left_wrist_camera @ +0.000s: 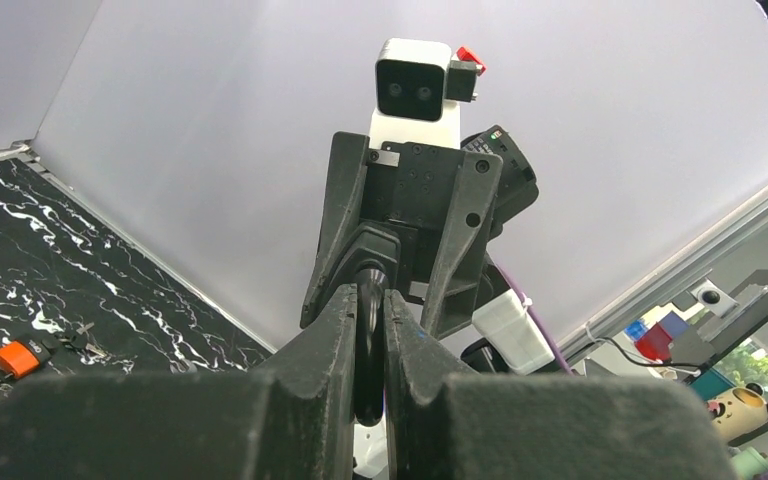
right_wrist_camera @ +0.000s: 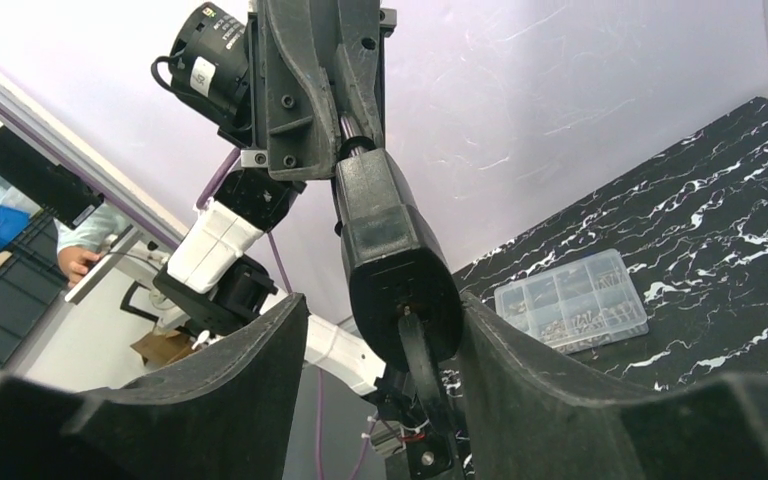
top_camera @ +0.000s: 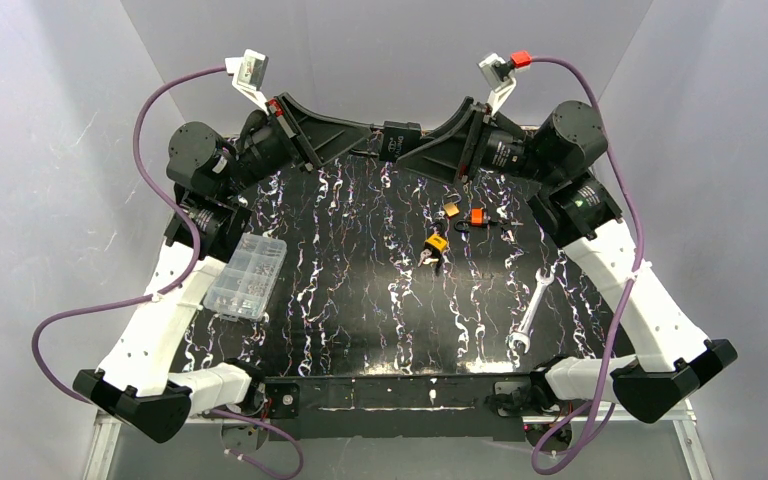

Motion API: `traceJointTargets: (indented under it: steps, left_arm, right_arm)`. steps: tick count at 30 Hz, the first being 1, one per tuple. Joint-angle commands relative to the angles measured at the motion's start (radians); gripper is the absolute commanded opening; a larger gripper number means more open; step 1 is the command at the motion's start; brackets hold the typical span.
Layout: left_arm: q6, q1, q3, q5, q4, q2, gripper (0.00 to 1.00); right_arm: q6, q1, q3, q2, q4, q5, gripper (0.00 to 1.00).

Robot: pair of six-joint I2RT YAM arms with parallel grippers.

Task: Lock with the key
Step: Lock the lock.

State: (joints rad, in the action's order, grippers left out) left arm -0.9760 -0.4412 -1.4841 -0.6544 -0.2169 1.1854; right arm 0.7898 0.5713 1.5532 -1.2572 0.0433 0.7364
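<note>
So, where's the padlock? — M

Off the table (top_camera: 360,300), up at the far side between the two arms. Black padlock (right_wrist_camera: 400,260), hanging by its shackle (left_wrist_camera: 368,345). — K

Who's holding it? — M

Left gripper (left_wrist_camera: 368,325), fingers pinched together on the shackle. Right gripper (right_wrist_camera: 380,310) isn't gripping: jaws apart, straddling the body, with a gap on at least one side. — K

Key? — M

Dark tab (right_wrist_camera: 417,365) sticks out of the body's lower end. Looks like the key seated in the cylinder, but it's black on black, so I can't confirm. — K

What bites us from here? — M

My read, three things. One: the right jaws sit level with the body's lower end and the tab. Closing here likely clamps the body, and any wrist roll then turns the whole lock instead of the key. Two: left's hold is on a thin round bar. Torque from the right could spin or slide the shackle through the pads, and the lock drops. Three: the grippers are nose to nose, so there's little room to reposition without knocking fingers. — K

Shackle seated? — M

Can't tell, left's fingers hide that end. — K
</note>
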Motion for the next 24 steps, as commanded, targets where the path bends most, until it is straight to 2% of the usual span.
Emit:
traceJointTargets:
  steps: [1, 10, 15, 22, 24]
  left_arm:
    - [-0.006, -0.008, -0.015, 0.034, -0.074, -0.024, 0.00]
    - [0.012, -0.011, -0.004, 0.038, -0.059, -0.029, 0.00]
    - [0.022, -0.011, -0.003, 0.039, -0.050, -0.030, 0.00]
    - [0.023, -0.012, 0.005, 0.050, -0.051, -0.031, 0.00]
    - [0.031, -0.011, 0.002, 0.048, -0.043, -0.030, 0.00]
  right_arm:
    - [0.014, 0.017, 0.024, 0.007, 0.106, -0.031, 0.61]
    - [0.029, 0.024, 0.049, -0.022, 0.116, -0.056, 0.59]
    - [0.035, 0.033, 0.073, -0.044, 0.116, -0.049, 0.52]
    - [0.039, 0.041, 0.081, -0.053, 0.101, -0.055, 0.33]
    - [0.030, 0.041, 0.084, -0.049, 0.088, -0.065, 0.20]
